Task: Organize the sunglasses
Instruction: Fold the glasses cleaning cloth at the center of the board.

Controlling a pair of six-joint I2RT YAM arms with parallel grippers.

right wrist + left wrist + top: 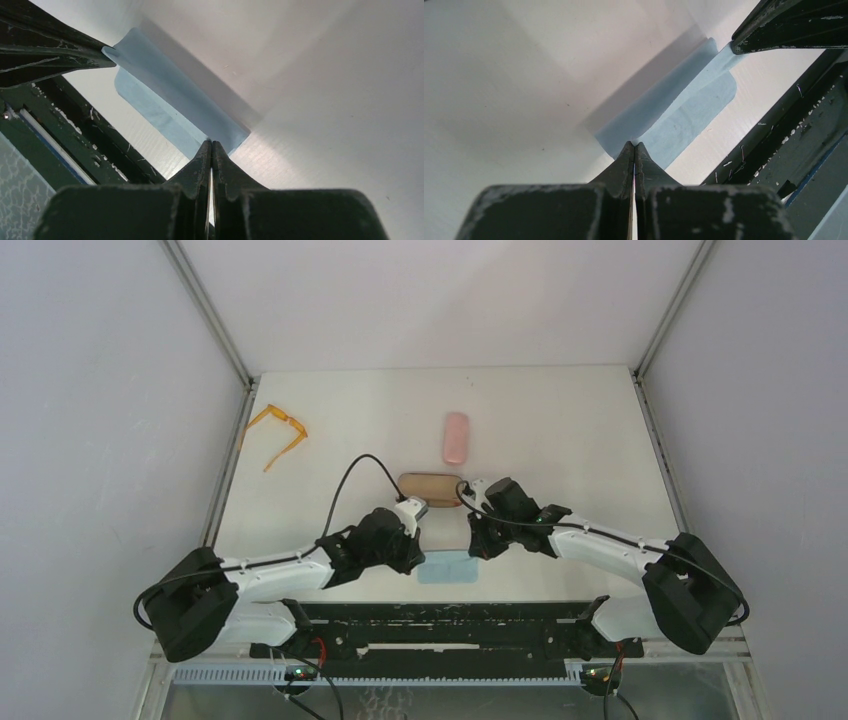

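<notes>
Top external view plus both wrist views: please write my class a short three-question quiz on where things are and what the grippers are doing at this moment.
1. True or false: the left gripper and the right gripper are each shut on a corner of the light-blue cloth.
2. Where do the orange sunglasses lie?
A. at the far left of the table, apart from both arms
B. between the two grippers
C. under the cloth
3. Fill in: of the pink case and the brown case, the one nearer the arms is the ____ one.

Key: 1 true; 2 A; 3 brown.
</notes>
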